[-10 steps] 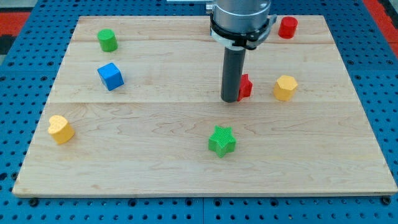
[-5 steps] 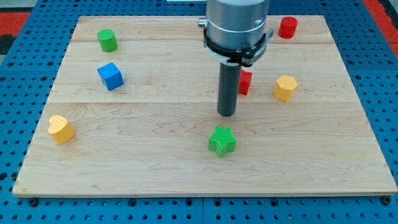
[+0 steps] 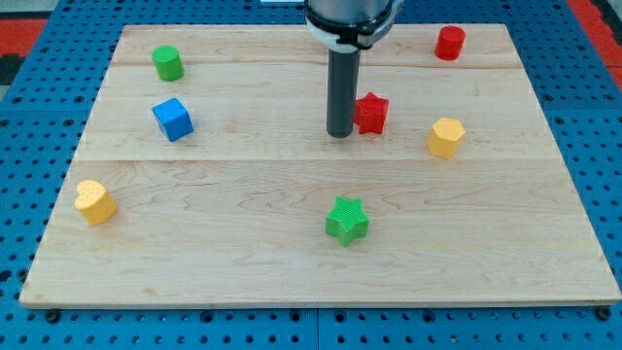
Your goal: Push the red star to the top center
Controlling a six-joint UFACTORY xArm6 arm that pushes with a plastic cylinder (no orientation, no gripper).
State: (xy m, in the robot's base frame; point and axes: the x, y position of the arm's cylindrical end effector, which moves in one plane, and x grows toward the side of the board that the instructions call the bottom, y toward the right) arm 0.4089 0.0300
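My tip [image 3: 340,134] sits just left of the red star [image 3: 370,113]; no jaws here. Next, I'd swing below it and shove upward.

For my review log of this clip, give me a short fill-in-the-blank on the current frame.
1. My tip sits just to the view's ___ of the red star.
2. The block nearest the view's bottom edge is the ___ star.
3. The blue cube lies below the green ___.

Missing: left; green; cylinder
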